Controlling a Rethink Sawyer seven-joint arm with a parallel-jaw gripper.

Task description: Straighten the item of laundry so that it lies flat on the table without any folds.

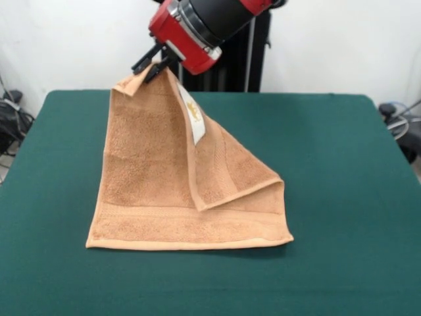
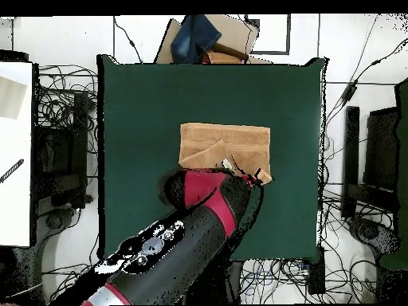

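Observation:
The tan towel (image 1: 158, 178) has its front edge lying on the green table (image 1: 329, 197), while its far corner is lifted up off the cloth. My gripper (image 1: 152, 66) is shut on that raised corner at the top of the front view. From the held corner the towel hangs in a slanted sheet, and one side folds over toward the right, showing a white tag (image 1: 195, 118). In the overhead view the towel (image 2: 225, 143) lies near the table's middle and my gripper (image 2: 253, 177) is at its lower right corner, with the arm covering part of it.
Cables and dark equipment (image 1: 13, 122) sit beyond the table's left edge, more cables (image 1: 398, 118) beyond the right. A cardboard box with a blue cloth (image 2: 209, 38) stands past the table's far edge in the overhead view. The green table (image 2: 143, 103) extends widely around the towel.

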